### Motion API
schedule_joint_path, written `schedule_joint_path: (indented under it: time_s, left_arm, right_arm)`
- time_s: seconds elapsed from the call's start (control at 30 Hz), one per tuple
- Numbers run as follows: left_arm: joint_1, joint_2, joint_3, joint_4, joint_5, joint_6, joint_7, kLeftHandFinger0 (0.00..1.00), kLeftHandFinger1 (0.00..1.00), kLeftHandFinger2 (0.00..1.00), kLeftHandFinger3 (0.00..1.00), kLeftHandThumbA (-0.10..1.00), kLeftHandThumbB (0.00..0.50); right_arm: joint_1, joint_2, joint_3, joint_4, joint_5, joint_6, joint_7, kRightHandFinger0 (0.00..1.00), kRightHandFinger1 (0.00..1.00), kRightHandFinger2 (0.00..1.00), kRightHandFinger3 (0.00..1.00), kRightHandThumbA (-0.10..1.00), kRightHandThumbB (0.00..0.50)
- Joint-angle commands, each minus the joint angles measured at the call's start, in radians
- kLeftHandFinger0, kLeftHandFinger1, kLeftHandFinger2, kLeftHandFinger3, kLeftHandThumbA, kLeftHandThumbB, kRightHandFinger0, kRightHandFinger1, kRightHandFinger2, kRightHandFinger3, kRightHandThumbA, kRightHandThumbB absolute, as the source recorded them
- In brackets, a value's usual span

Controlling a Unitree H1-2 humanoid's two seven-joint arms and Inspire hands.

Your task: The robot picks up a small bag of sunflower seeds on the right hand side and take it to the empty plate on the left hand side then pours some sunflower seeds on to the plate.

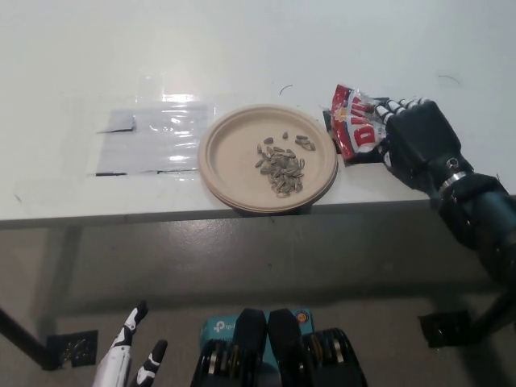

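The black right hand (411, 143) grips the seed bag (355, 131) at the plate's (234, 153) three o'clock; released carelessly, seeds may spill out.

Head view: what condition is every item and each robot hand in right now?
Plate: on the table, holding a pile of seeds.
Sunflower seeds: heaped on the plate's right half.
Seed bag: right of the plate, beside it, in the right hand.
Right hand: shut on the seed bag.
Left hand: resting low, below the table edge, open.
Clear plastic sheet: flat, left of the plate.
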Motion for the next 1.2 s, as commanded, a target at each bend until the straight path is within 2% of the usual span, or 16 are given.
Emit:
schedule_joint_path:
  time_s: [0.0, 0.17, 0.37, 0.5, 0.6, 0.7, 0.87, 1.03, 1.13, 1.17]
  left_arm:
    - [-0.003, 0.015, 0.003, -0.023, 0.02, -0.03, 0.032, 1.0, 1.0, 1.0, 1.0, 1.0, 0.003]
    - [-0.005, 0.013, 0.004, -0.026, 0.003, -0.029, 0.023, 1.0, 1.0, 1.0, 1.0, 1.0, 0.0]
    - [-0.01, 0.017, 0.003, -0.03, 0.012, -0.021, 0.021, 1.0, 1.0, 1.0, 1.0, 1.0, 0.0]
    - [-0.016, 0.024, 0.008, -0.037, 0.01, -0.017, 0.018, 1.0, 1.0, 1.0, 1.0, 1.0, 0.0]
    - [-0.02, 0.024, 0.008, -0.043, 0.007, -0.01, 0.012, 1.0, 1.0, 1.0, 1.0, 1.0, 0.0]
    - [-0.031, 0.026, 0.008, -0.037, 0.014, -0.019, 0.02, 1.0, 1.0, 1.0, 1.0, 1.0, 0.0]
    - [-0.039, 0.025, 0.012, -0.036, 0.006, -0.01, 0.015, 1.0, 1.0, 1.0, 1.0, 1.0, 0.036]
    - [-0.037, 0.023, 0.014, -0.025, -0.005, -0.016, 0.016, 1.0, 1.0, 1.0, 1.0, 1.0, 0.061]
    - [-0.035, 0.023, 0.013, -0.026, -0.004, -0.019, 0.017, 1.0, 1.0, 1.0, 1.0, 1.0, 0.048]
    - [-0.035, 0.021, 0.014, -0.025, -0.004, -0.017, 0.019, 1.0, 1.0, 1.0, 1.0, 1.0, 0.065]
  right_arm:
    - [-0.03, 0.016, -0.137, -0.049, 0.214, -0.034, 0.433, 1.0, 1.0, 1.0, 1.0, 0.75, 0.5]
    - [-0.018, 0.019, -0.179, -0.121, 0.271, -0.025, 0.605, 1.0, 1.0, 1.0, 1.0, 0.74, 0.5]
    - [0.026, -0.009, -0.188, -0.232, 0.298, 0.004, 0.74, 1.0, 1.0, 1.0, 1.0, 0.73, 0.5]
    - [0.087, -0.053, -0.194, -0.427, 0.359, 0.07, 0.894, 1.0, 1.0, 1.0, 1.0, 0.76, 0.5]
    - [0.176, -0.126, -0.182, -0.732, 0.443, 0.166, 1.032, 1.0, 1.0, 1.0, 1.0, 0.74, 0.5]
    - [0.216, -0.166, -0.184, -0.886, 0.514, 0.198, 1.09, 1.0, 1.0, 1.0, 1.0, 0.75, 0.5]
    - [0.277, -0.235, -0.179, -1.131, 0.606, 0.261, 1.165, 1.0, 1.0, 1.0, 1.0, 0.83, 0.5]
    - [0.311, -0.261, -0.185, -1.232, 0.611, 0.305, 1.192, 1.0, 1.0, 1.0, 1.0, 0.81, 0.5]
    - [0.32, -0.264, -0.189, -1.25, 0.605, 0.325, 1.205, 1.0, 1.0, 1.0, 1.0, 0.81, 0.5]
    - [0.321, -0.265, -0.19, -1.251, 0.597, 0.332, 1.209, 1.0, 1.0, 1.0, 1.0, 0.8, 0.5]
